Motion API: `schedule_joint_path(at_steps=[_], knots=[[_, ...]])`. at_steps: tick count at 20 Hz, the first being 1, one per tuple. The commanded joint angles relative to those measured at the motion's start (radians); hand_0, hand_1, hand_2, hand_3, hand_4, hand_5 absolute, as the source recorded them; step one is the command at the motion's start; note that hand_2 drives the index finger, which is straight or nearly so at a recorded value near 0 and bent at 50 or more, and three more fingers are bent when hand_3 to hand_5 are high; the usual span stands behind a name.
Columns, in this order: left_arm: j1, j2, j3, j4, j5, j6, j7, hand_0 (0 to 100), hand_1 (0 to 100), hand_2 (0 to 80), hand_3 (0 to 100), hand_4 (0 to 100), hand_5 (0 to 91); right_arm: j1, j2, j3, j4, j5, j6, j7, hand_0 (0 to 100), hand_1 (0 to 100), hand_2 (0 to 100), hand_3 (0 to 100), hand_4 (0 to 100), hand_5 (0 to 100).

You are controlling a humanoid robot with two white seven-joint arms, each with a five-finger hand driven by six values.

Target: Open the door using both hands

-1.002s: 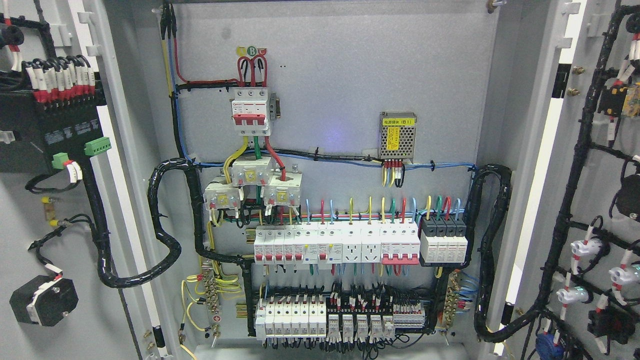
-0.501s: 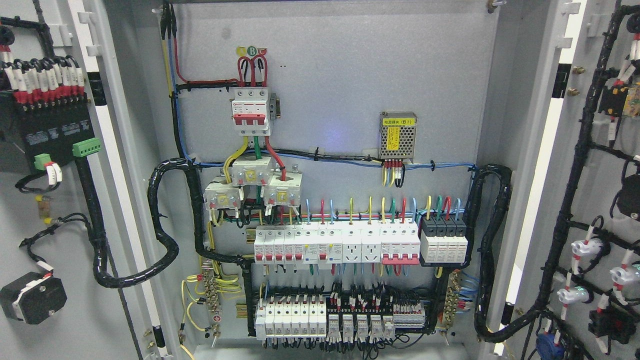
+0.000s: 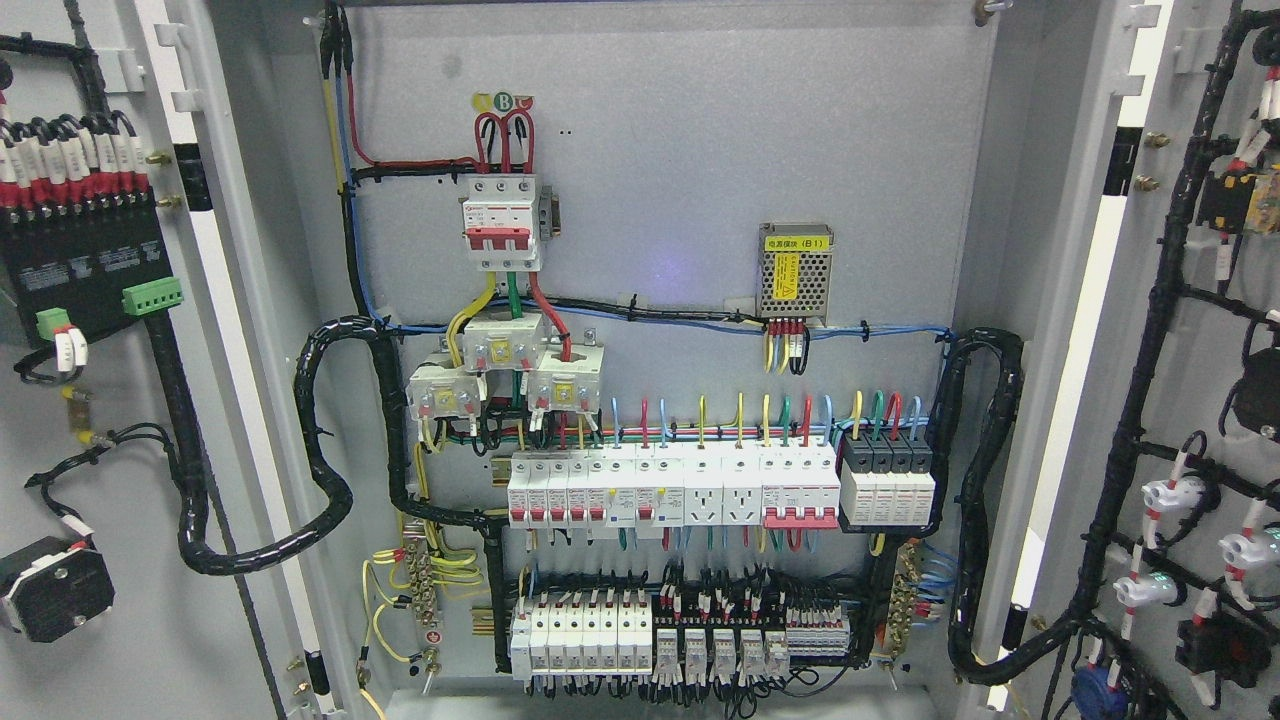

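A grey electrical cabinet fills the head view with both doors swung outward. The left door (image 3: 110,460) shows its inner face with a black module (image 3: 85,270), green connectors and a black wire loom. The right door (image 3: 1200,420) also shows its inner face, with black looms and white lamp backs. Between them the back panel (image 3: 680,160) carries a red-and-white main breaker (image 3: 500,225), rows of white breakers (image 3: 670,488) and coloured wires. Neither of my hands nor any arm shows in this view.
A small metal power supply with a yellow label (image 3: 796,268) sits on the panel at the upper right. Thick black cable bundles (image 3: 330,470) loop from the panel to each door. The cabinet's lower edge (image 3: 640,705) runs along the bottom of the picture.
The left door has swung further outward: its black module, green connectors and lower black knob have all slid leftward. The right door and the panel have not moved.
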Motion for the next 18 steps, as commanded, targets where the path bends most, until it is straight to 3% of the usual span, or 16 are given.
schedule_joint_path(at_steps=[1,18], knots=[[-0.035,0.038,0.034,0.066,0.021,-0.235,0.0,0,0,0.0,0,3,0.0,0.003,-0.012,0.008,-0.009,0.001,-0.313,0.0,11,0,0,0,0,0],[-0.047,0.049,0.074,0.067,0.042,0.108,0.013,0,0,0.0,0,3,0.0,0.01,-0.012,0.045,-0.048,0.003,-0.325,0.0,11,0,0,0,0,0]])
